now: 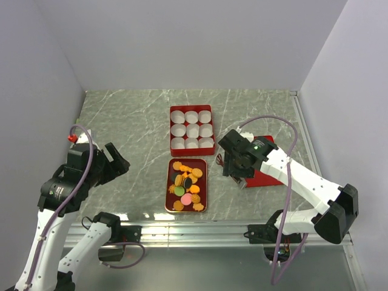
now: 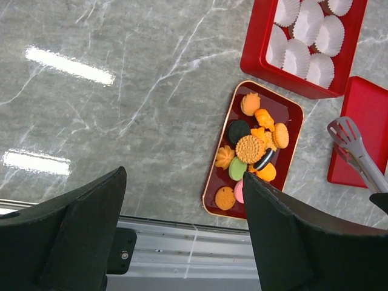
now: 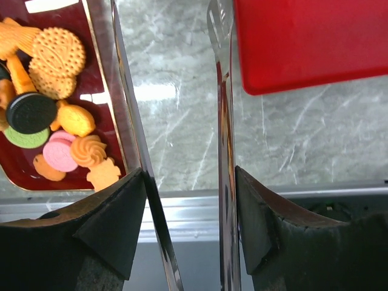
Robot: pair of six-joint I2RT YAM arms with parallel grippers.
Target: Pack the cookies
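Nothing was packed yet: all cookies (image 1: 187,185) were seen on the tray (image 1: 167,191); tongs (image 3: 130,121) were clasped by the right pincer (image 3: 189,200), the left pincer (image 1: 118,160) held released, empty

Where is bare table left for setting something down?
Free: the marble left of the red box and cookie tray, out to the left hand; also the strip behind the box. Crowded: between the tray and red lid, where the right hand holds tongs.
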